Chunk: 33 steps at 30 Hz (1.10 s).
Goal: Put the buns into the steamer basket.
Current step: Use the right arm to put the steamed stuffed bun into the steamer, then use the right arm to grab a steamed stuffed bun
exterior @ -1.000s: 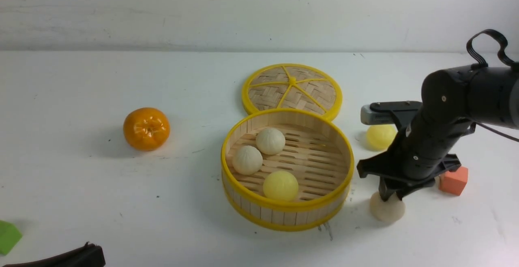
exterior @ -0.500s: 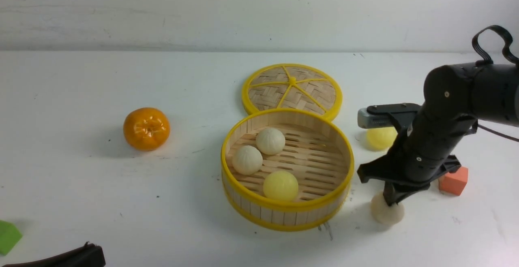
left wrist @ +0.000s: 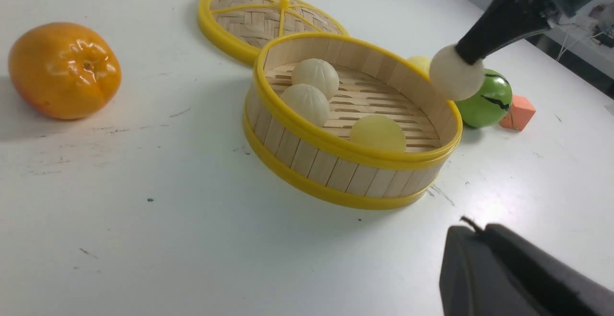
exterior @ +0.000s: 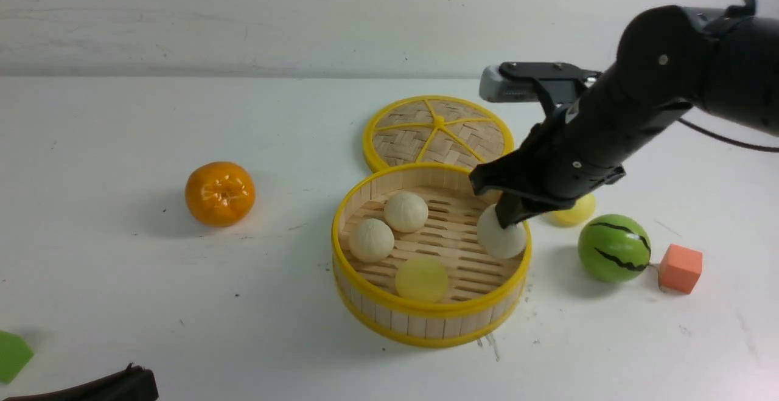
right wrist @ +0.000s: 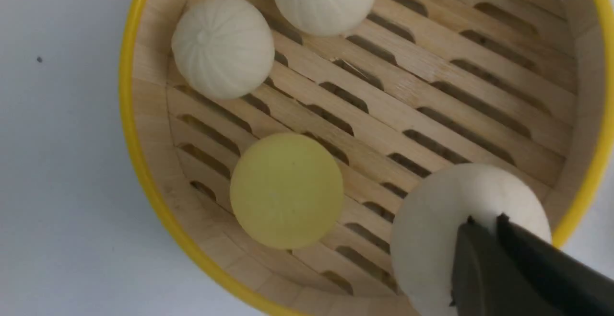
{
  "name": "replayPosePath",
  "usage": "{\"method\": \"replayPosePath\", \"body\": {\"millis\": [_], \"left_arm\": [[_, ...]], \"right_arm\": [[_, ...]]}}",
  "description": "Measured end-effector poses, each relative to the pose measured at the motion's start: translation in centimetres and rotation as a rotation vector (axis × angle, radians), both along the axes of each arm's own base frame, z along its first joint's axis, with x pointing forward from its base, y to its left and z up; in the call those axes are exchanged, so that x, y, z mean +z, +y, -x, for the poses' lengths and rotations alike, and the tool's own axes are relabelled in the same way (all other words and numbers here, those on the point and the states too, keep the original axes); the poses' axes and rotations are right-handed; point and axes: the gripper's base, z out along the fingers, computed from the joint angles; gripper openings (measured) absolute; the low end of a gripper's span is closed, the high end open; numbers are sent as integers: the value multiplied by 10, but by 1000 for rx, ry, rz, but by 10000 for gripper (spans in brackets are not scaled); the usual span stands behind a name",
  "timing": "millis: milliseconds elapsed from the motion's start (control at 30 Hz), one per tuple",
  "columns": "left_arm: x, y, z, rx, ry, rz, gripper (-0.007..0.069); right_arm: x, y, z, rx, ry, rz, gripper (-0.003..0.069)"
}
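The steamer basket (exterior: 426,319) stands mid-table with two cream-white buns (exterior: 406,211) (exterior: 371,240) and a pale yellow bun (exterior: 421,279) on its slatted floor. My right gripper (exterior: 510,217) is shut on a third cream-white bun (exterior: 500,235), pinching its top, and holds it in the air just inside the basket's right rim. The right wrist view shows that bun (right wrist: 431,220) over the slats beside the wall. Another yellow bun (exterior: 575,212) lies on the table behind the right arm, partly hidden. My left gripper (exterior: 137,376) rests shut and empty at the near left.
The flat woven lid (exterior: 438,130) lies behind the basket. A green striped watermelon ball (exterior: 613,247) and an orange cube (exterior: 680,268) sit right of the basket. A tangerine (exterior: 220,193) sits to the left, and a green block (exterior: 12,355) at the near left edge.
My right gripper closed on the cream-white bun on the table, lifted it and carried it left over the basket's right rim. The watermelon ball is now uncovered.
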Motion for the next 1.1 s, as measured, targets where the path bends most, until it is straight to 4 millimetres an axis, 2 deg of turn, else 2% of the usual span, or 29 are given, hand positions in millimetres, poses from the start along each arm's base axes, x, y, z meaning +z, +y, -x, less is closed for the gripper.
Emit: {"method": "replayPosePath", "body": {"millis": [133,233,300,333,400,433,467,533,567,633,733,767,800,867,933,1100], "left_arm": [[0,0,0,0,0,0,20],[0,0,0,0,0,0,21],[0,0,0,0,0,0,21],[0,0,0,0,0,0,21],[0,0,0,0,0,0,24],[0,0,0,0,0,0,25],[0,0,0,0,0,0,26],[0,0,0,0,0,0,26],[0,0,0,0,0,0,26],[0,0,0,0,0,0,26],[0,0,0,0,0,0,26],[0,0,0,0,0,0,27],[0,0,0,0,0,0,28],[0,0,0,0,0,0,30],[0,0,0,0,0,0,34],[0,0,0,0,0,0,39]], "right_arm": [[-24,8,-16,-2,48,3,17],[-42,12,-25,-8,89,21,71],[-46,12,-26,-7,96,27,114],[-47,12,-27,-7,96,29,164],[-41,13,-29,-1,85,30,288],[-40,13,-29,1,88,32,300],[-31,13,-30,13,81,39,387],[-13,11,-30,33,68,62,471],[-2,8,-31,36,51,81,512],[18,-2,-34,27,-5,131,547],[30,-26,-43,-61,-54,188,551],[29,-42,-50,-121,-54,205,536],[29,-44,-50,-126,-53,205,536],[15,-68,-63,-195,-25,222,497],[-2,-82,-76,-233,-4,208,444],[-31,-99,-101,-284,30,135,347]]}}
